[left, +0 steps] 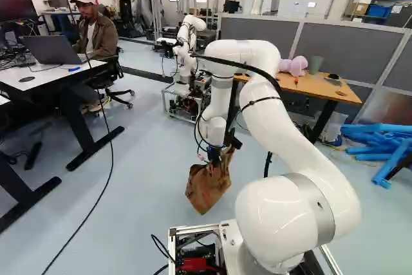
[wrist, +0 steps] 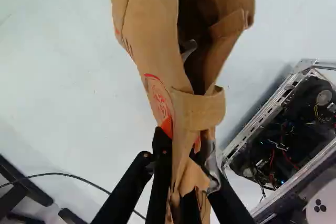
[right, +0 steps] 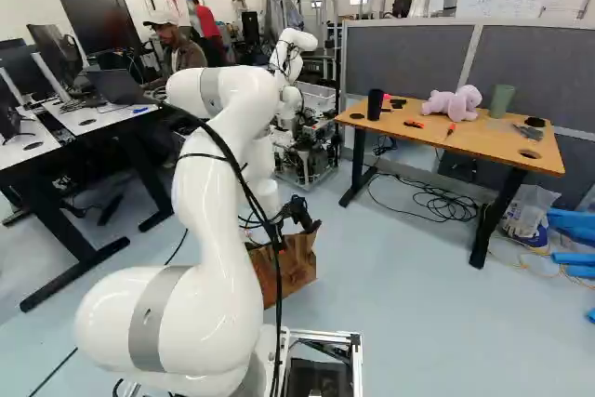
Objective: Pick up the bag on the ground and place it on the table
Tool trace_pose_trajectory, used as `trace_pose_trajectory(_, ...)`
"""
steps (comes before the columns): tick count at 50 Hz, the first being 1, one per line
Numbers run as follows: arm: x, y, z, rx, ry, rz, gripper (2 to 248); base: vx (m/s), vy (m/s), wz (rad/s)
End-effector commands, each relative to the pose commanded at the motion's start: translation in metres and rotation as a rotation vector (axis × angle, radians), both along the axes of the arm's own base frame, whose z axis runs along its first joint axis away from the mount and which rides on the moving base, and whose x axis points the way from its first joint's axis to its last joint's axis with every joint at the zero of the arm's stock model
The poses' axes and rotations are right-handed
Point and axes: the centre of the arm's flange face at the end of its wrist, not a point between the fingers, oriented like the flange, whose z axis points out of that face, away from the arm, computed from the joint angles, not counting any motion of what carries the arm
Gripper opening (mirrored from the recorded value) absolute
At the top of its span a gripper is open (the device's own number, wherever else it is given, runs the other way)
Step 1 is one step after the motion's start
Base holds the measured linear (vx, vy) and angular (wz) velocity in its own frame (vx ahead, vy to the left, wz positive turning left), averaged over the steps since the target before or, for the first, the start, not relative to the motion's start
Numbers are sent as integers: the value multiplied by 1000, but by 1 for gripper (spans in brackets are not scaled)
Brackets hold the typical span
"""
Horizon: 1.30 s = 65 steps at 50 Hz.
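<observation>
While your gripper [left: 214, 154] clamps the brown paper bag [left: 208, 188] between slightly parted fingers, you have it hanging tilted below them, well apart from the wooden table [right: 483, 143], which bears a pink plush toy [right: 453, 104].

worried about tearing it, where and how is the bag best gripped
Probably by the bunched paper at the top of the bag, from above, with the fingers on opposite sides, as now. There its walls narrow into a thick bunch, while farther from the grip its mouth gapes open, leaving only thin single walls to pinch.
</observation>
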Motion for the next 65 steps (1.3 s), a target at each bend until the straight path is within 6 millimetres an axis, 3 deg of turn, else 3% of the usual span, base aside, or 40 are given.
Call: trace_pose_trajectory(65, -13, -6, 97, 19, -28, -13, 21, 0, 0, 0)
